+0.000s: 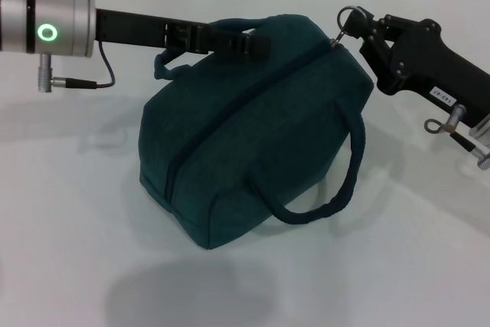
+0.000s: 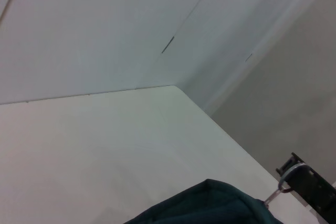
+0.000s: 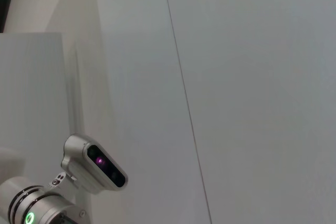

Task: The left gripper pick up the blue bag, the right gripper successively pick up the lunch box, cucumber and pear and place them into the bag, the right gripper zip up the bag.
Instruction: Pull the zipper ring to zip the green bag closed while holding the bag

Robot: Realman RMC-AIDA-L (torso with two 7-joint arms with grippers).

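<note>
The blue bag stands on the white table, dark teal, with its zip line running closed along the top. My left gripper reaches in from the left and is shut on the bag's far handle. My right gripper is at the bag's far right top corner, shut on the metal zip-pull ring. The left wrist view shows the bag's top and the right gripper with the ring. The near handle hangs loose. The lunch box, cucumber and pear are out of view.
The white table spreads around the bag, with its far corner near a pale wall. The left arm's silver wrist carries a green light and a thin cable. It also shows in the right wrist view.
</note>
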